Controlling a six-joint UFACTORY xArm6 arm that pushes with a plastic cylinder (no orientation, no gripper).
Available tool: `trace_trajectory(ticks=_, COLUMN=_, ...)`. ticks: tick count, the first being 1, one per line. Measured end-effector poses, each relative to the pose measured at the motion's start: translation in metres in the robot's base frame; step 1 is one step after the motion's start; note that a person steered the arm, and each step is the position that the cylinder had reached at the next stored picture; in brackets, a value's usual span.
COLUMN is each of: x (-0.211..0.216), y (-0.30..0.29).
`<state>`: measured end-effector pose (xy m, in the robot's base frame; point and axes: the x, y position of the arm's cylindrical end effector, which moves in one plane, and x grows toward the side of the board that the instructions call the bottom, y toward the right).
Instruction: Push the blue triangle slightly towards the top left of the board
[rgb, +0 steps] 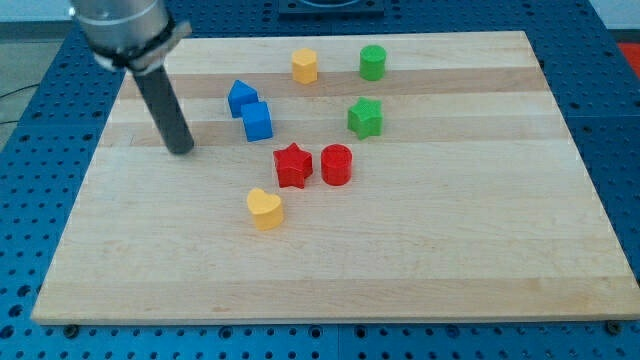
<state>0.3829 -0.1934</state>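
Note:
The blue triangle (241, 97) lies on the wooden board (420, 250) in its upper left part. A blue cube (257, 121) sits right beside it, just below and to its right, touching or nearly touching. My tip (181, 150) rests on the board to the left of both blue blocks, a little lower than the triangle and apart from it by about two blocks' width.
A yellow hexagon (305, 66) and a green cylinder (373, 62) stand near the top edge. A green star (365, 117) lies right of centre. A red star (293, 165), a red cylinder (337, 165) and a yellow heart (265, 209) lie near the middle.

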Motion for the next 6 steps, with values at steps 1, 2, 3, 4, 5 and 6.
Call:
trace_trajectory(ticks=1, x=-0.076, y=0.002)
trace_trajectory(ticks=2, x=-0.118, y=0.01)
trace_trajectory(ticks=3, x=-0.103, y=0.068)
trace_trajectory(ticks=4, x=-0.084, y=0.11)
trace_trajectory(ticks=5, x=-0.051, y=0.116)
trace_trajectory(ticks=6, x=-0.042, y=0.091)
